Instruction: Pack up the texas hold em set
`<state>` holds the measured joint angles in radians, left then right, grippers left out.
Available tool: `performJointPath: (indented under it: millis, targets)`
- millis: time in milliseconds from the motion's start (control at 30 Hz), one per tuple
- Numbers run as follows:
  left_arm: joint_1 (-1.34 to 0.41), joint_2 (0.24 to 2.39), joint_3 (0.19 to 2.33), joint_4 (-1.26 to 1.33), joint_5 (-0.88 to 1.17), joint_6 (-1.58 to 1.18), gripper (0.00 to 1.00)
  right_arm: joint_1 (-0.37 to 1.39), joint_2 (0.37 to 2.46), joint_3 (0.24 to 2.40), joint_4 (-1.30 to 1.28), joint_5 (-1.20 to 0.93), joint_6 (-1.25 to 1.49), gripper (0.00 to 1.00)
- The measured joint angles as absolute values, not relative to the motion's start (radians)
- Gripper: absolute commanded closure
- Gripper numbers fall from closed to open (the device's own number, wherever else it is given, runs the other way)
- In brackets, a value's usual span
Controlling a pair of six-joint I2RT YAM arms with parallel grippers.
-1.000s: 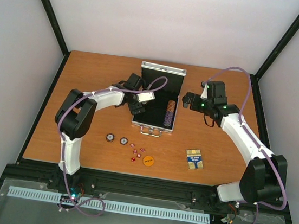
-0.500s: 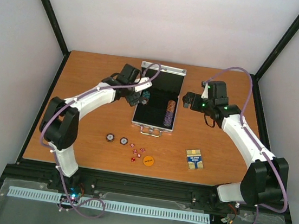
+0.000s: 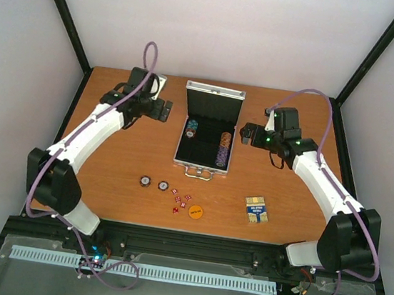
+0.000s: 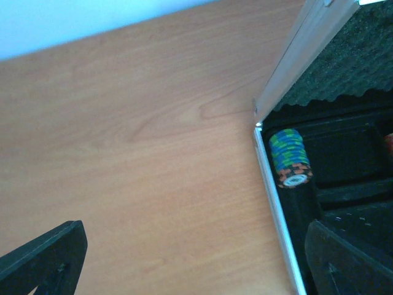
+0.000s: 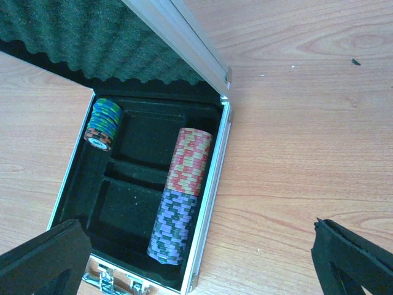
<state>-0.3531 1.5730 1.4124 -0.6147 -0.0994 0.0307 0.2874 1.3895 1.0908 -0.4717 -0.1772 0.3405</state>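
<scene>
Across the overhead frame the wooden table [image 3: 109,158] takes up the middle ground. The silver aluminium case [image 3: 215,91] sits at upper centre. Its foam-lined lid stands upright on the far side, which leaves the black compartments open from above and its latches toward the bottom of the frame. The left gripper [image 3: 164,111] hovers at upper left, over bare wood just beside the case's left wall. Its fingers [image 4: 43,261] are spread wide and hold nothing. The right gripper [image 3: 245,134] sits just right of the case, likewise released and empty, and its camera looks down into the tray. A long row of red and purple poker chips [image 5: 181,200] lies on edge in the right-hand slot, which is judged to be shaped to stop them rolling. A short blue-green chip stack [image 4: 290,157] fills the far end of the left slot. The remaining pieces are not yet packed. In the lower part of the frame, the blue-yellow card deck [image 3: 255,209] lies at lower right, well apart from the case. The orange disc [image 3: 196,211] lies at lower centre, two loose chips [image 3: 154,182] sit to its left, and the tiny red dice [image 3: 181,202] are scattered between them. Both middle compartments appear vacant, presumably reserved for the deck and the dice.
</scene>
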Motion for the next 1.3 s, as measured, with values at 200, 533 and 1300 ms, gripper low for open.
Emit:
performJointPath:
  millis: [200,533,1300]
  targets:
    - [-0.353,1.493,1.386,-0.776,-0.110,-0.239,0.01,0.287,1.385,1.063,-0.467,-0.196,0.340,0.00]
    - [-0.352,1.425,1.118,-0.913,-0.148,-0.631,0.00,0.287,1.380,1.050,-0.474,-0.199,0.340,0.00]
    - [-0.347,1.251,1.121,-0.949,-0.297,-0.776,0.00,0.728,1.365,1.145,-0.625,-0.026,0.315,0.00]
